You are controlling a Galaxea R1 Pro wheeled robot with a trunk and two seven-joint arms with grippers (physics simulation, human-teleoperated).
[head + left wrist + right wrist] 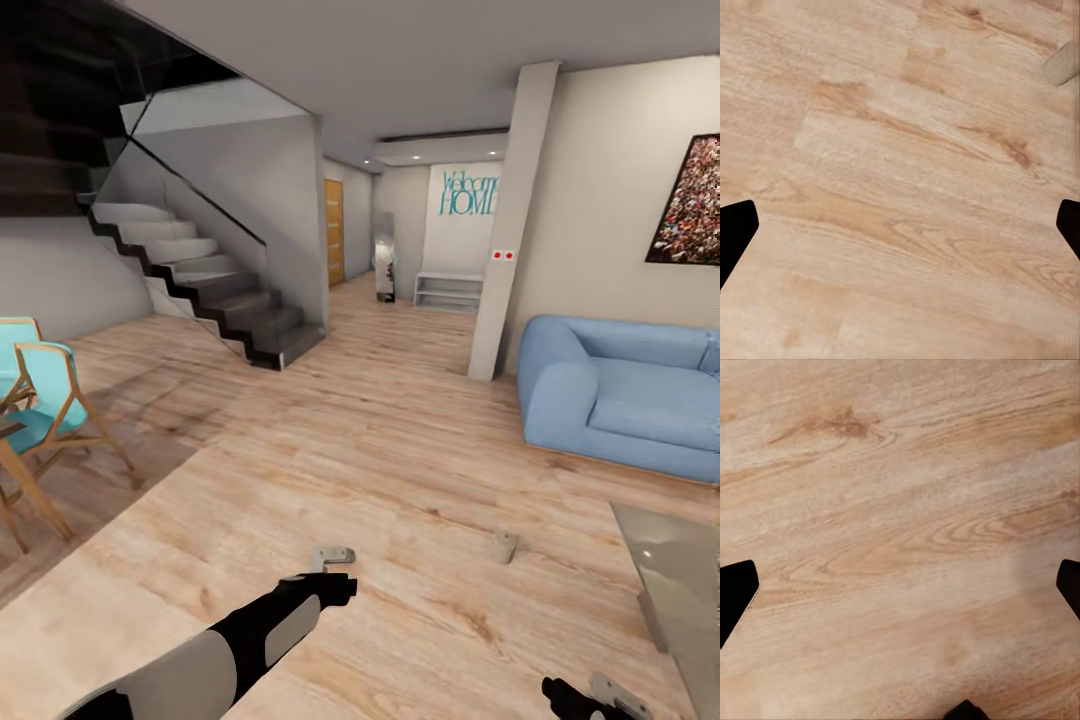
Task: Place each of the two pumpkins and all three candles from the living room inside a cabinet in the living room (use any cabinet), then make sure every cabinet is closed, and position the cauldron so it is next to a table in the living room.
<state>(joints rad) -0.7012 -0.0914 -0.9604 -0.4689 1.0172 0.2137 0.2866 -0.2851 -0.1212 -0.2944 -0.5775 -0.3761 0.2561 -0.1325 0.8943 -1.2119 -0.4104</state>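
— How do the grippers stand?
— The left gripper is spread wide over bare plank floor, holding nothing. The right gripper likewise, fingers far apart, empty.
— Any task item near?
— One candle lies on the floor between the left gripper and the grey table, beside the blue sofa.

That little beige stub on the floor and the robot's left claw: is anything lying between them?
Nothing: in the head view only bare wood floor separates the left gripper from the candle.
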